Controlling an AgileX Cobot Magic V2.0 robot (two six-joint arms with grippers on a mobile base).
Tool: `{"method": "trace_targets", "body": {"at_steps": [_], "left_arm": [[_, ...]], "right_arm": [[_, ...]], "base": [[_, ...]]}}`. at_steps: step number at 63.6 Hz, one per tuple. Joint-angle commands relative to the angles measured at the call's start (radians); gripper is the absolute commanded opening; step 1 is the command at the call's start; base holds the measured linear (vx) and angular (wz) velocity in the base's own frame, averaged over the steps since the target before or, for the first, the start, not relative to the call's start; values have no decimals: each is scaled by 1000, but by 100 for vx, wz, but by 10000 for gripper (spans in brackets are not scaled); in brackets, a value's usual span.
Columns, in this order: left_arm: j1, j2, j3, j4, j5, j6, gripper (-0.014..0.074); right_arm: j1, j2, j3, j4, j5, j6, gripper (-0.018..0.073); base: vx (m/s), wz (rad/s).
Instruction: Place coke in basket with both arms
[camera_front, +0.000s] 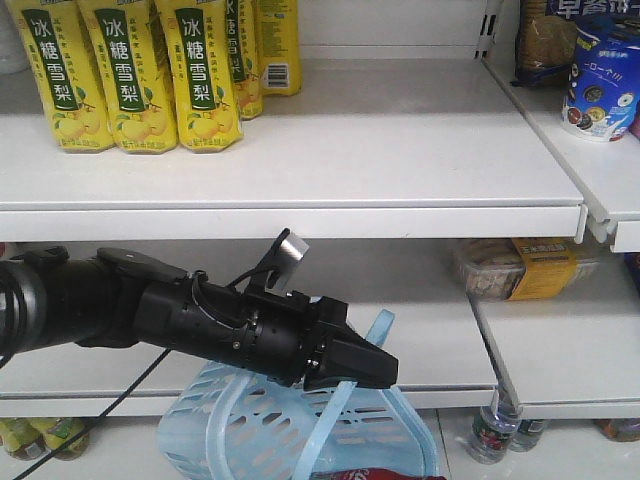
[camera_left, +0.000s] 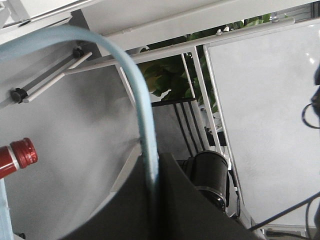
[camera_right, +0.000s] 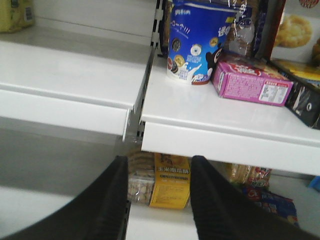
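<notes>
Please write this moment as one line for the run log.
left gripper: shut on basket handle | basket: hanging below shelf | right gripper: open, empty, facing shelves | coke: red top showing in basket

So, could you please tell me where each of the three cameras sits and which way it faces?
Exterior front view: in front of the shelving, facing it; the left hand grips the basket by its handle.
Left wrist view: on the left arm, looking out past its hand along the handle.
Right wrist view: on the right arm, facing shelves; the open right hand frames a snack box.
Shared: front and left wrist views both show the handle.
</notes>
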Motion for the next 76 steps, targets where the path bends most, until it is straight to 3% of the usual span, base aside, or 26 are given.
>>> {"method": "trace_targets", "body": {"at_steps": [1, 29, 42, 54, 76], "left_arm": [[5, -54, -33, -150, 49, 20, -6], [5, -54, -33, -150, 49, 20, -6], [5, -54, -33, -150, 49, 20, -6], [5, -54, -33, -150, 49, 20, -6], [5, -54, -33, -150, 49, 20, -6]], "right_arm": [[-3, -19, -3, 13, -42, -9, 291], [-3, -66, 2, 62, 38, -67, 291], [-3, -66, 119, 85, -69, -95, 291], [-3, -66, 272, 81, -269, -95, 291], [-3, -66, 288, 258, -300, -93, 291]], "base": [[0, 0], [0, 0], [0, 0], [0, 0], [0, 0]]}}
